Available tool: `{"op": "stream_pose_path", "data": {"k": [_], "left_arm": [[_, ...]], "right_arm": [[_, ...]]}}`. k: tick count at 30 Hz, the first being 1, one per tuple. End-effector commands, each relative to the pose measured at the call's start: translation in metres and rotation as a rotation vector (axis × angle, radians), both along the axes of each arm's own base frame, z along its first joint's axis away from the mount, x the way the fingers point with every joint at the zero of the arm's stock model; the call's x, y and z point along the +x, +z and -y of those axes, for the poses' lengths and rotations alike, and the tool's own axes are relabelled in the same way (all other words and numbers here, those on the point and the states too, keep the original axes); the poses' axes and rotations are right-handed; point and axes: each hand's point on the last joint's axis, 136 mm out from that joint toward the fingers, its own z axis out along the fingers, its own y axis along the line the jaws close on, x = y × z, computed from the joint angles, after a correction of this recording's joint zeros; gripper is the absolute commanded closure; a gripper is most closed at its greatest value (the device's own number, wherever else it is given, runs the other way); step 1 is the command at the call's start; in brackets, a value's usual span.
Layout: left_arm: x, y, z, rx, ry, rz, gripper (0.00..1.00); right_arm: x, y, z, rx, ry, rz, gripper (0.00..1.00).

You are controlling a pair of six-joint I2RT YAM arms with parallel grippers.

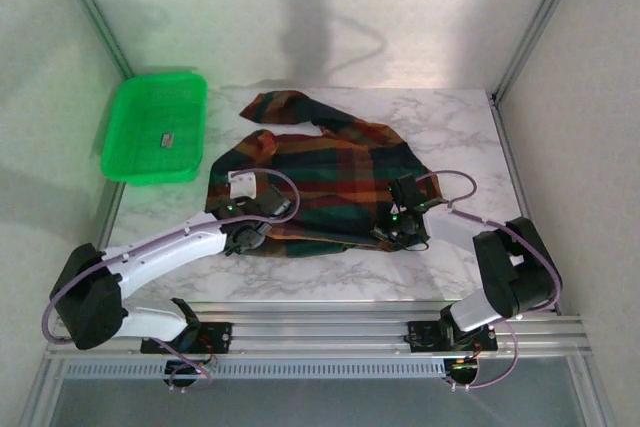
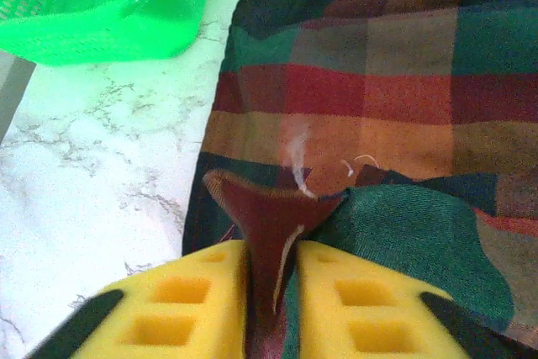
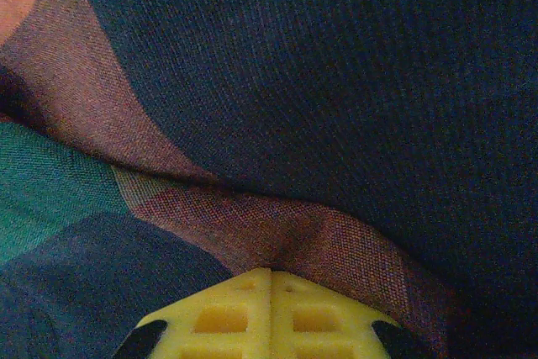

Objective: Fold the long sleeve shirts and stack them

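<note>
We see the plaid shirt (image 1: 320, 172) lying rumpled mid-table, right of a green tray (image 1: 130, 162). The left gripper (image 2: 271, 251) is letting go of a fold of it between its yellow pads — the right gripper (image 3: 271, 279) has its jaws together, against the cloth.

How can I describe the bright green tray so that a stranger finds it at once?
Start at the white marbled table top. Look at its far left corner, left of the plaid cloth shirt. The bright green plastic tray sits there: rigid, rectangular, one plain colour, unlike the soft checked cloth.
</note>
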Motion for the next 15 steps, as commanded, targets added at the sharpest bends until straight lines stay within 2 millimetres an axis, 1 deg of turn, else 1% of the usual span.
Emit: {"op": "stream_pose_path", "data": {"k": [1,2,3,4,6,8,11,13,15], "left_arm": [[-0.003,-0.002,-0.015,0.01,0.076,0.009,0.53],[-0.005,0.001,-0.019,-0.002,0.109,0.022,0.32],[-0.009,0.007,-0.024,-0.016,0.141,0.031,0.19],[-0.01,0.013,-0.028,-0.049,0.178,0.05,0.13],[-0.014,0.024,-0.033,-0.144,0.237,0.076,0.06],[-0.012,0.03,-0.029,-0.253,0.253,0.076,0.0],[-0.008,0.034,-0.011,-0.364,0.206,0.049,0.0],[-0.005,0.035,0.003,-0.428,0.172,0.016,0.02],[-0.002,0.035,0.026,-0.535,0.126,-0.019,0.04]], "right_arm": [[-0.009,-0.015,0.003,-0.025,-0.003,-0.044,0.97],[-0.01,-0.014,0.003,-0.025,0.0,-0.044,0.97],[-0.011,-0.013,0.001,-0.022,0.006,-0.044,0.97],[-0.011,-0.013,0.001,-0.018,0.009,-0.044,0.97],[-0.015,-0.012,-0.001,-0.015,0.016,-0.05,0.96],[-0.018,-0.012,-0.004,-0.001,0.02,-0.051,0.95],[-0.019,-0.012,-0.004,-0.007,0.03,-0.049,0.95],[-0.018,-0.011,-0.003,-0.014,0.04,-0.045,0.95],[-0.016,-0.01,-0.004,-0.016,0.042,-0.041,0.95]]}}
